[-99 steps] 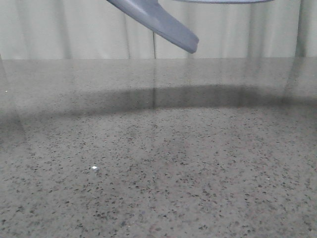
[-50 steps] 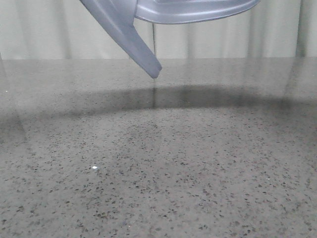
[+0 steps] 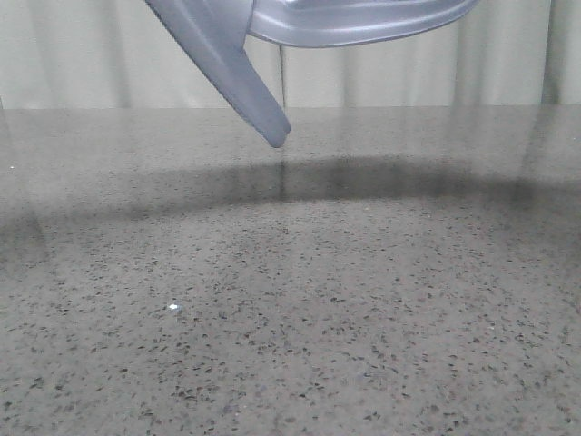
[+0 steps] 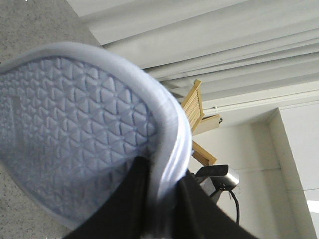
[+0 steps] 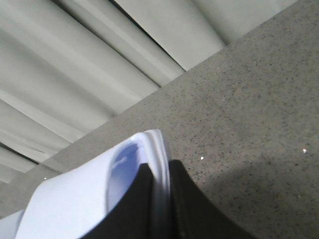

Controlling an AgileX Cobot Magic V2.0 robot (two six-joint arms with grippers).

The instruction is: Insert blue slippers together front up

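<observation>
Two pale lavender-blue slippers hang in the air at the top of the front view. One slipper (image 3: 227,64) tilts steeply, its tip pointing down towards the table. The other slipper (image 3: 363,23) lies nearly level and meets it at the upper end. In the left wrist view my left gripper (image 4: 162,186) is shut on the rim of a slipper (image 4: 75,134), whose triangle-patterned sole faces the camera. In the right wrist view my right gripper (image 5: 159,199) is shut on the edge of a slipper (image 5: 89,194). Neither gripper shows in the front view.
The grey speckled table (image 3: 290,300) spreads below, with a pale curtain (image 3: 408,77) behind it. A camera on a stand (image 4: 217,177) and a wooden frame (image 4: 197,107) show in the left wrist view.
The tilted slipper swung from pointing right to pointing steeply down. The level slipper came down into view and now meets it. Little has moved in the last half second.
</observation>
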